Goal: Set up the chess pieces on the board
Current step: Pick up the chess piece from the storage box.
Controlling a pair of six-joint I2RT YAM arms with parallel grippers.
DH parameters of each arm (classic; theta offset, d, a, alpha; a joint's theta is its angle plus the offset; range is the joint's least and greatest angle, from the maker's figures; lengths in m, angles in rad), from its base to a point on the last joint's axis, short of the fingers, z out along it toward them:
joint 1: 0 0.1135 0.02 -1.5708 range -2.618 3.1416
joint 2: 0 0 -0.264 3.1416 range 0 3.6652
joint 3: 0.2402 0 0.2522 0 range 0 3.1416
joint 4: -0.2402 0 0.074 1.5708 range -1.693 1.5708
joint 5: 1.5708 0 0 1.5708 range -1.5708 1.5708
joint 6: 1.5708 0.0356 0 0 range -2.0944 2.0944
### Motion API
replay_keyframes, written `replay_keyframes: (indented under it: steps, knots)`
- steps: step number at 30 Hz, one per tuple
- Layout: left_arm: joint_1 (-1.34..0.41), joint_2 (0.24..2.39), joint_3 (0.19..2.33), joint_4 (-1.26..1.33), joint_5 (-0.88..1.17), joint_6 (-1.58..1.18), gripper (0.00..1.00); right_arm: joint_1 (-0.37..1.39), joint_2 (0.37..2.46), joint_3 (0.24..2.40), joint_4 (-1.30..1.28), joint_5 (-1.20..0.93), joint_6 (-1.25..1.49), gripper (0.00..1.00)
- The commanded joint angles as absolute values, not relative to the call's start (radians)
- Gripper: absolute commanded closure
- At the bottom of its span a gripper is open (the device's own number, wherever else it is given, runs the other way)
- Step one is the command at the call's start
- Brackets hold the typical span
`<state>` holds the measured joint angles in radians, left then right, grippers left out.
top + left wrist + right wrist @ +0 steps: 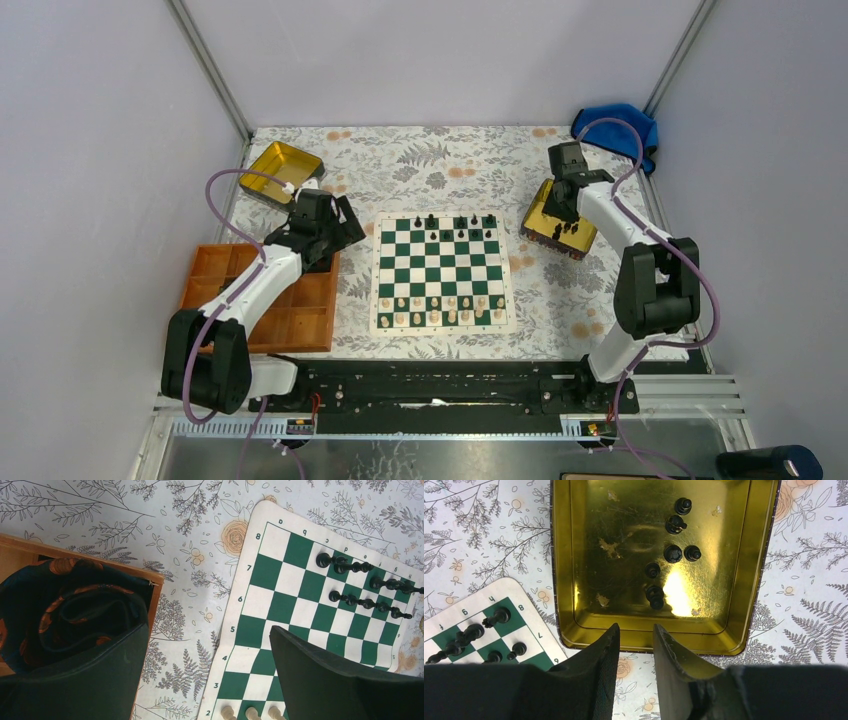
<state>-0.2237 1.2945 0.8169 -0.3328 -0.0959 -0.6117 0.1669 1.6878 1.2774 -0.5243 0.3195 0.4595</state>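
The board (440, 270) lies flat in the middle of the table, with several black chess pieces (460, 223) on its far two rows and cream pieces along its near rows. More black chess pieces (672, 554) lie loose in a gold tin (644, 642) to the board's right. My right gripper (636, 630) hovers over the tin's near rim, open by a narrow gap with nothing between its fingers. My left gripper (210, 645) hangs wide open and empty over the gap between the board and the orange tray (155, 600).
A second gold tin (283, 170) stands at the far left. The orange compartment tray (265, 300) sits left of the board. A blue cloth (620, 125) lies in the far right corner. Grey walls enclose the floral tablecloth.
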Motion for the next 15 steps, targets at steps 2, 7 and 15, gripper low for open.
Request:
replay_keyframes:
  steps: [2, 7, 15]
  knots:
    - [-0.228, 1.271, 0.821, -0.314, -0.109, -0.614, 0.01, 0.141, 1.701, 1.264, -0.494, 0.297, 0.491, 0.63]
    - [-0.229, 1.275, 0.825, -0.32, -0.112, -0.611, 0.01, 0.13, 1.72, 1.255, -0.48, 0.289, 0.491, 0.63]
    - [-0.229, 1.282, 0.827, -0.323, -0.117, -0.609, 0.01, 0.115, 1.755, 1.256, -0.471, 0.28, 0.488, 0.63]
